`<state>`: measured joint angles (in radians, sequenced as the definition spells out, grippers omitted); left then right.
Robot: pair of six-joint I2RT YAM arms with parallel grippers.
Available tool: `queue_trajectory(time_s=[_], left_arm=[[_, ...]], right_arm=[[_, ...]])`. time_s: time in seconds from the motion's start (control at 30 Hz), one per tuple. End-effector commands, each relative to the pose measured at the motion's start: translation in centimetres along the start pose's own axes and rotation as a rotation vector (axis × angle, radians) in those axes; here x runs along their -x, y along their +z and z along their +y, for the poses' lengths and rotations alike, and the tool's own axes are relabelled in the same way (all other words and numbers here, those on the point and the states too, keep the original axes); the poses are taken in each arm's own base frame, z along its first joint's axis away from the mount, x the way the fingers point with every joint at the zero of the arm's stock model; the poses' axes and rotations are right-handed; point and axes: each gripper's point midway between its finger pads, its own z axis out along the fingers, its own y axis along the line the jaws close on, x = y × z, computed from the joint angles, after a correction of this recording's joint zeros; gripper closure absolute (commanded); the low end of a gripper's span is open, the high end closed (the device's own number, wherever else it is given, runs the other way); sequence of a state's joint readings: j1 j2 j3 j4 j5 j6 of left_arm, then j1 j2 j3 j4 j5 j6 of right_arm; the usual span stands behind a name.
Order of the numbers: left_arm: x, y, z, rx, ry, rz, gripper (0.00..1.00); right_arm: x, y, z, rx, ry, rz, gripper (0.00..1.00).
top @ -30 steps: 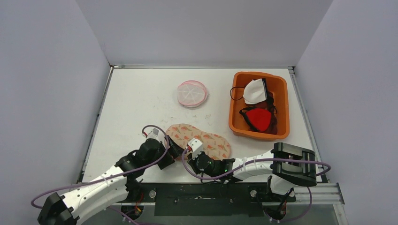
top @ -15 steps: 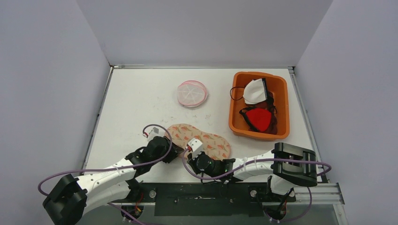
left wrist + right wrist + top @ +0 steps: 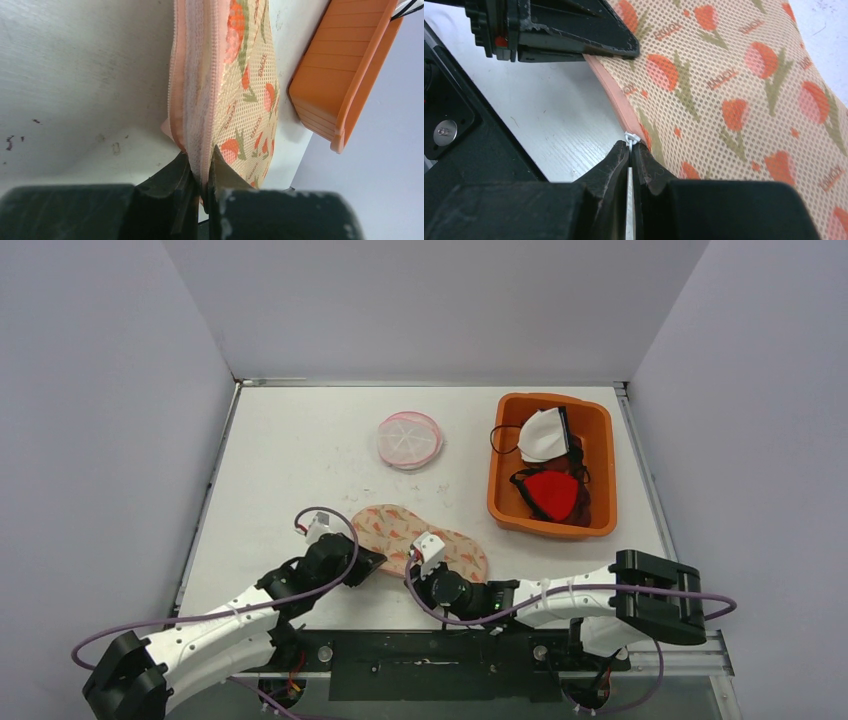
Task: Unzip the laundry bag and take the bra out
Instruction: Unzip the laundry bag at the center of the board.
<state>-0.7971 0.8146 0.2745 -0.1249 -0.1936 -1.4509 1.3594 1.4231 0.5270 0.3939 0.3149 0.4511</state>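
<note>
Mesh laundry bag [image 3: 398, 526], edge pinched by left gripper [image 3: 200, 164], zipper pull [image 3: 629, 136] nipped by right gripper [image 3: 630, 148], orange bin [image 3: 548, 524] holding white bra [image 3: 543, 434], red bra [image 3: 552, 493]

We see soft, even light from above. The white desk [image 3: 290, 450] is bright, with only faint shadows beside the bag [image 3: 398, 527]. Up close, the bag's mesh looks sharp, but the dark fingers [image 3: 167, 192] in front of it are blurry.
</note>
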Motion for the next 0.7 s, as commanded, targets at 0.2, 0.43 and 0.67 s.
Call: queue_trajectory(time_s=[0.2, 0.43, 0.67], left_arm=[[4.1, -0.8, 2.7, 0.099, -0.008, -0.196, 1.00], [5.2, -1.1, 2.9, 0.097, 0.026, -0.210, 1.00], [5.8, -0.5, 0.9, 0.072, 0.158, -0.167, 1.00]], right_arm=[[-0.4, -2.6, -2.0, -0.070, 0.035, -0.010, 0.95], [-0.6, -3.5, -3.0, -0.097, 0.050, -0.017, 0.95], [-1.0, -3.8, -3.5, -0.105, 0.050, -0.016, 0.95]])
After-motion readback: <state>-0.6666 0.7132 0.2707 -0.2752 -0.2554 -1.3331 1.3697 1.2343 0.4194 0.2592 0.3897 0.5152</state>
